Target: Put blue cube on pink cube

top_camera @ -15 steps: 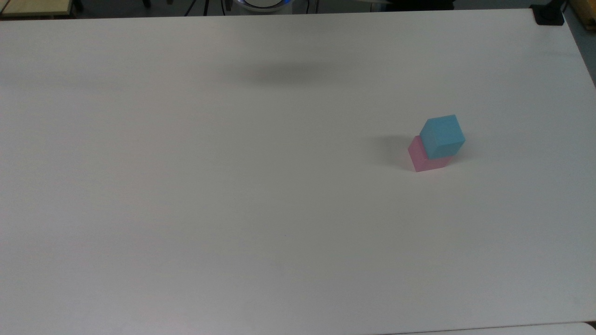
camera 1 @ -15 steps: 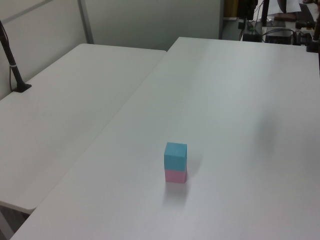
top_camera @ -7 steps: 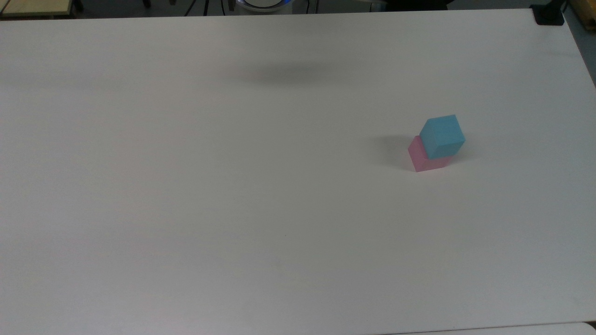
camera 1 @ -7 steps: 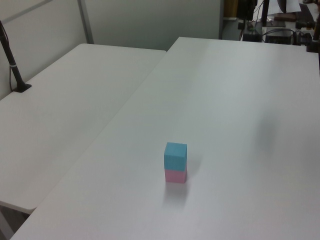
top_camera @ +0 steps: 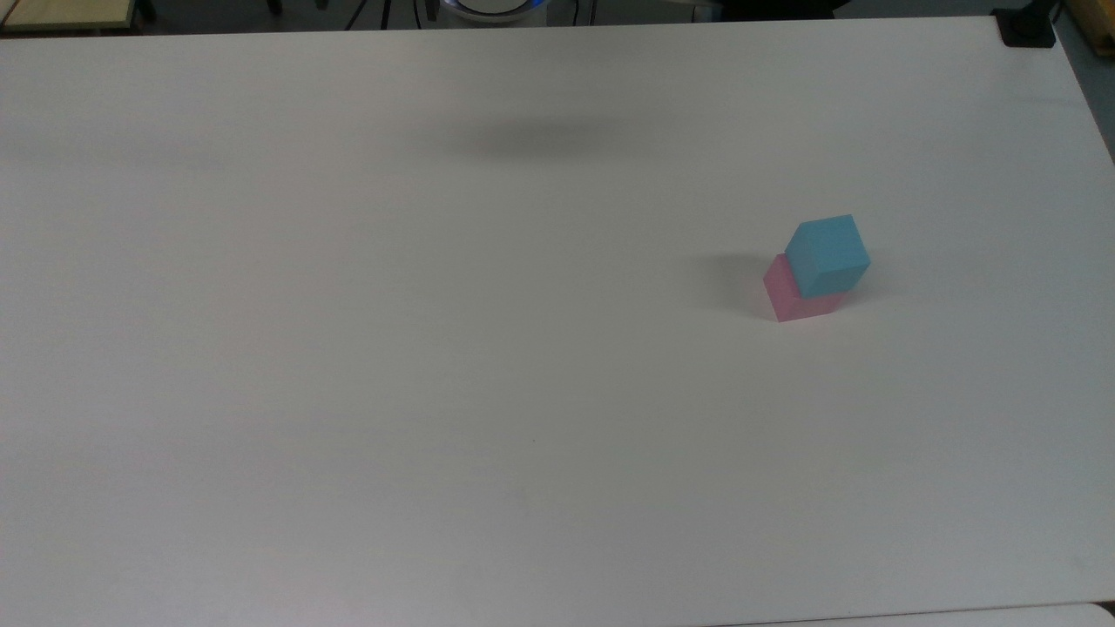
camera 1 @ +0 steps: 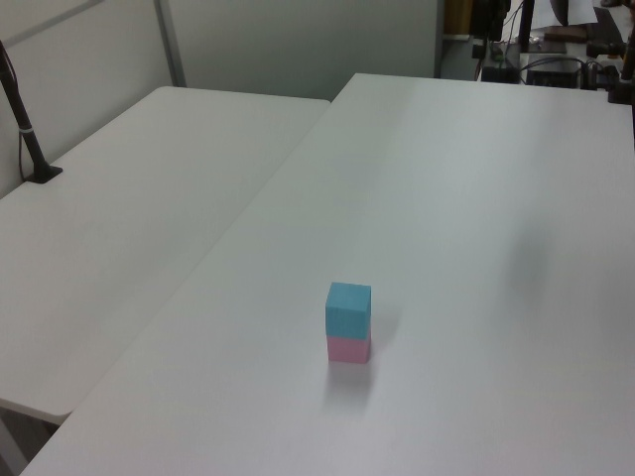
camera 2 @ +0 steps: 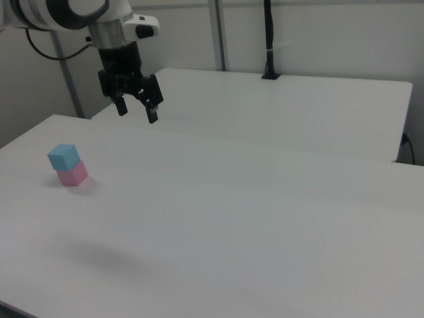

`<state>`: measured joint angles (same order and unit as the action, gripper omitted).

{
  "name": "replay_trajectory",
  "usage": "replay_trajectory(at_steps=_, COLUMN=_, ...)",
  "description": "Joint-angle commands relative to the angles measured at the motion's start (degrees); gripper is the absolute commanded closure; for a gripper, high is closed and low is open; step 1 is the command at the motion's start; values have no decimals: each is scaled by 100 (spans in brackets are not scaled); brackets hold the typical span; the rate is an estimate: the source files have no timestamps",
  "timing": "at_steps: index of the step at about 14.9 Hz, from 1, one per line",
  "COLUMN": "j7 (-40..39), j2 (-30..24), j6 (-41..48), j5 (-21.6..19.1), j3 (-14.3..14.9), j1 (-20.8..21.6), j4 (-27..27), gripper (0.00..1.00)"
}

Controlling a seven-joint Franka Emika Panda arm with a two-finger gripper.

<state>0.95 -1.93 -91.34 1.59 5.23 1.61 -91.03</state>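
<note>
The blue cube (top_camera: pixel 827 253) rests on top of the pink cube (top_camera: pixel 788 300) on the white table, toward the top view's right. The left view shows the blue cube (camera 1: pixel 348 309) stacked squarely over the pink cube (camera 1: pixel 348 349). In the right view the blue cube (camera 2: pixel 63 157) and pink cube (camera 2: pixel 73 175) stand at the far left. My gripper (camera 2: pixel 137 111) hangs high above the table, up and to the right of the stack in the right view, open with nothing between its fingers.
The white table (top_camera: pixel 435 348) stretches wide around the stack. A second white table (camera 1: pixel 129 198) adjoins it on the left view's left, with a black clamp pole (camera 1: pixel 25 129) on it. Cables and gear (camera 1: pixel 536 59) sit beyond the far edge.
</note>
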Motion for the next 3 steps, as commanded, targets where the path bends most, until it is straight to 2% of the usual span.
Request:
replay_trajectory(at_steps=1, j7=-86, j2=26, j6=-41, j5=114, j3=119, j1=146, j4=50, gripper=0)
replay_trajectory(at_steps=3, j7=-86, j2=26, j6=-41, j5=114, j3=119, j1=146, j4=50, gripper=0)
